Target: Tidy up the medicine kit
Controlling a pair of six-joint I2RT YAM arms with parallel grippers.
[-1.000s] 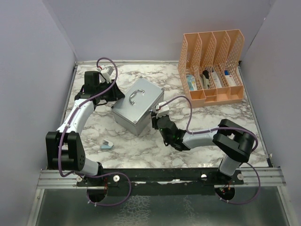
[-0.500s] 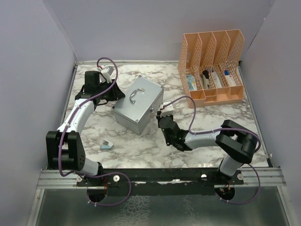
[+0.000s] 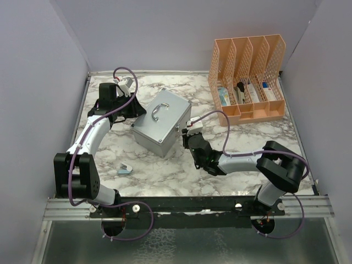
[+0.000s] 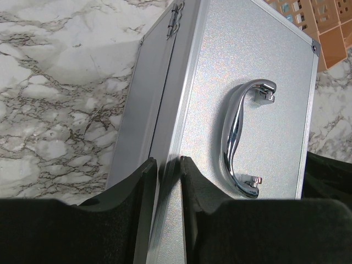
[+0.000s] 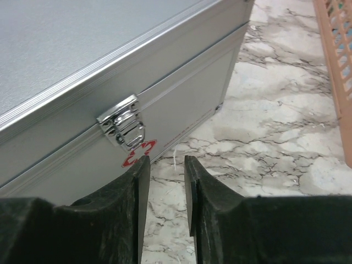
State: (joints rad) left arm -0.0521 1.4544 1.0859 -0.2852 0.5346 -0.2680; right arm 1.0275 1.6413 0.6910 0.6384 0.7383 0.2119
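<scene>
The medicine kit (image 3: 165, 127), a grey metal box with its lid down, stands at the table's middle with its curved handle (image 3: 159, 111) on top. My left gripper (image 3: 135, 109) is shut on the lid's back rim; in the left wrist view its fingers (image 4: 140, 190) pinch the ridged edge of the kit (image 4: 258, 60) beside the handle (image 4: 235, 137). My right gripper (image 3: 186, 133) sits low in front of the kit. In the right wrist view it (image 5: 166, 165) is open a narrow gap with nothing in it, just below the shut chrome latch (image 5: 122, 129) and a red cross mark.
An orange mesh file organizer (image 3: 247, 77) holding several packets stands at the back right, its edge (image 5: 335, 66) showing to the right of my right gripper. A small blue and white item (image 3: 125, 169) lies on the marble near the left arm. Walls close in left, back and right.
My right gripper has drawn back a little to the right from the kit's front and its jaws have narrowed. The left gripper and the kit have stayed put.
</scene>
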